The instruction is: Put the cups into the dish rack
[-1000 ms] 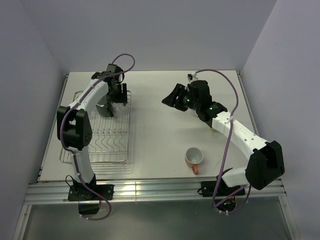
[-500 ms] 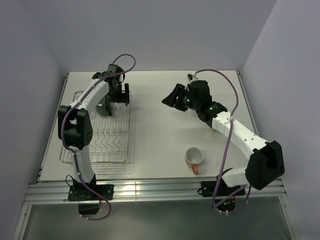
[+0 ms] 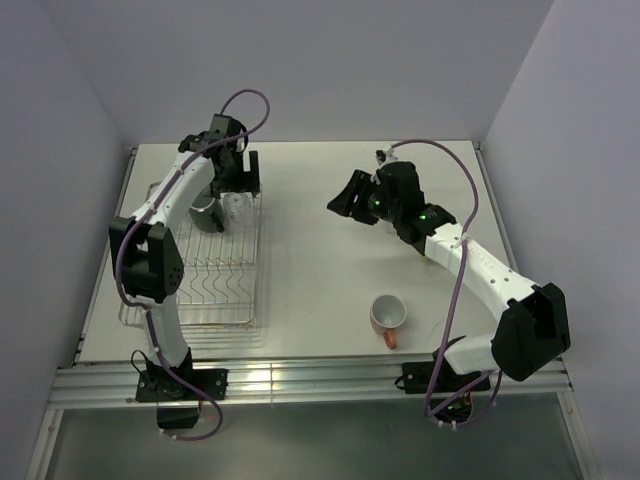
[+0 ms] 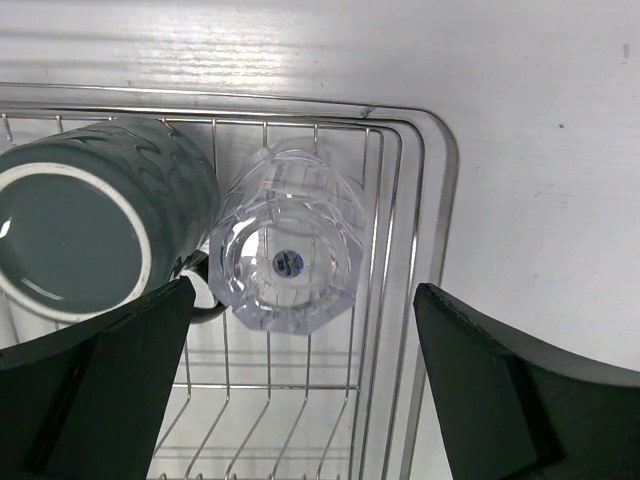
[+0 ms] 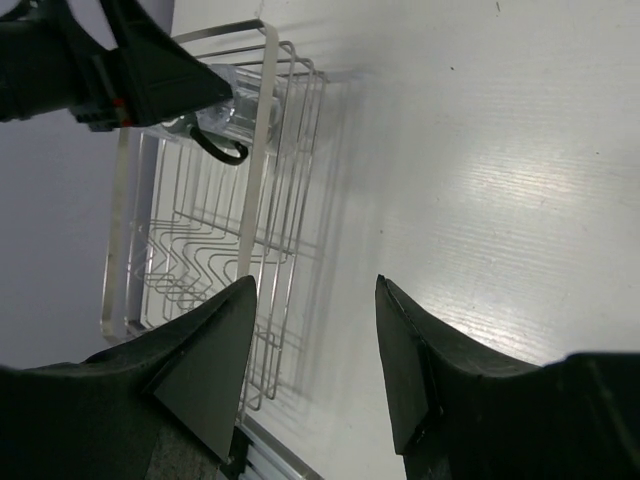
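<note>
Shiny wire, clear glass, glazed ceramic, matt plastic.
The dish rack [image 4: 415,230] is thin polished metal wire, bright and smooth. In its corner the tumbler [image 4: 290,250] is clear glossy glass; the dark mug [image 4: 95,225] beside it has a smooth glazed sheen. Beside the rack the table [image 4: 540,150] is white, matt, faintly grained. The left gripper [image 4: 302,300] and right gripper [image 5: 315,290] are matt black plastic.

no legible text; the glass tumbler [image 4: 298,215] bears an unreadable sticker [image 4: 288,264].
</note>
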